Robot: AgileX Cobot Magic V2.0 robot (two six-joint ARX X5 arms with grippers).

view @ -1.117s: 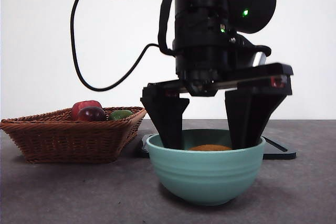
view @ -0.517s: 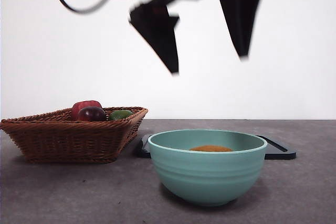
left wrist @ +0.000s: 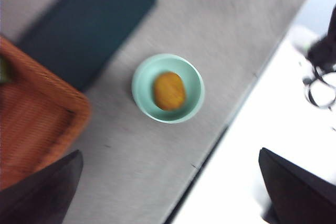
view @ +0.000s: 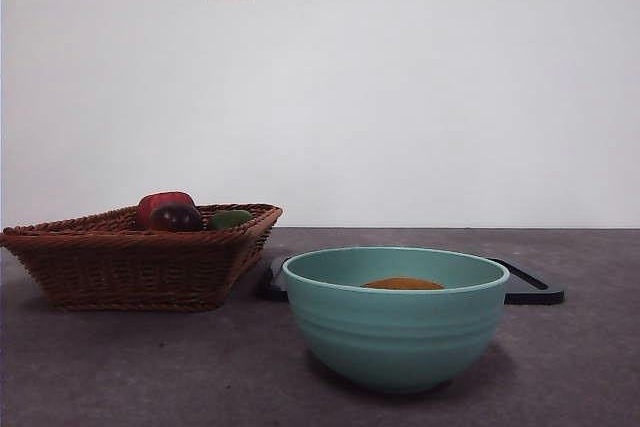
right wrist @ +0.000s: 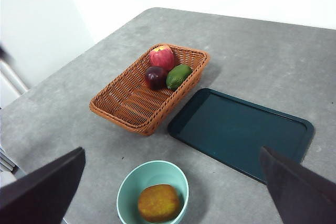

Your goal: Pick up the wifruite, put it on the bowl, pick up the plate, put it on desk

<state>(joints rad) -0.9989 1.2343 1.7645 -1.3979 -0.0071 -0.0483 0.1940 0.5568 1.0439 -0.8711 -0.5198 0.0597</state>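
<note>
The flat dark grey matte desk (right wrist: pixel 325 66) carries, at far left, a rectangular brown wicker basket (right wrist: pixel 126 106) of red, purple and green fruit. Beside it, far right, lies a flat dark teal rectangular tray (right wrist: pixel 241 129), apparently the plate. Nearest stands the ribbed mint-green ceramic bowl (view: pixel 395 332), with the small orange-brown wifruite (right wrist: pixel 157 203) resting inside. The left gripper (left wrist: pixel 168 192) and right gripper (right wrist: pixel 173 198) hang high, jaws spread wide and empty. The thin tray lies flush on the desk, so jaws could slip off its low rim.
</note>
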